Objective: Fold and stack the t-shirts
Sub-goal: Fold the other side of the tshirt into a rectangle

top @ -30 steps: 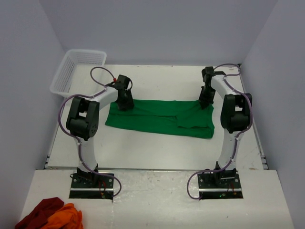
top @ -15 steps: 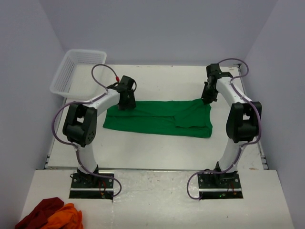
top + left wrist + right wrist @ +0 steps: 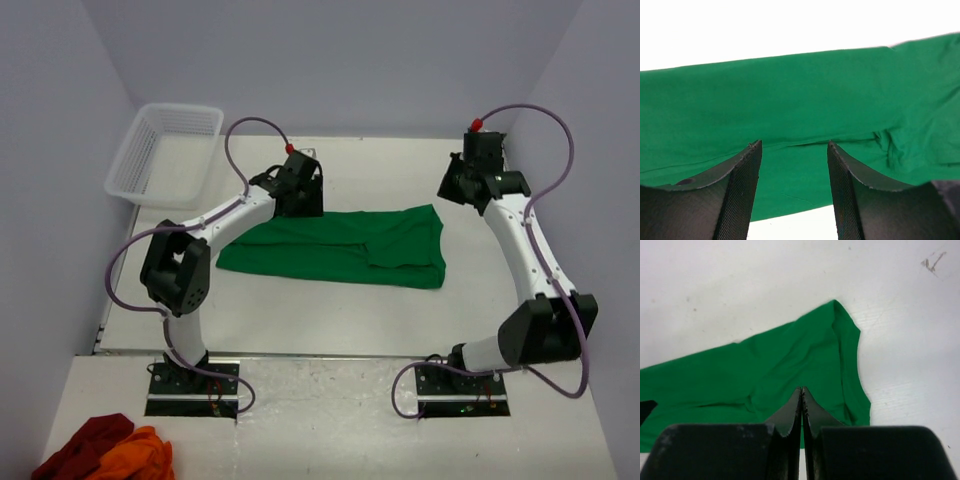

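Green t-shirt (image 3: 340, 245): folded into a long band, flat on the table (image 3: 330, 320), mid-width, nearer the far edge.
Left gripper (image 3: 792, 147): above the shirt, a little left of its middle, fingers apart, nothing between them.
Right gripper (image 3: 801, 392): raised near the shirt's far-right corner, fingers pressed together, empty.
White basket (image 3: 165, 150): far-left corner.
Red and orange cloths (image 3: 105, 450): left end of the ledge (image 3: 330, 420) before the near edge.
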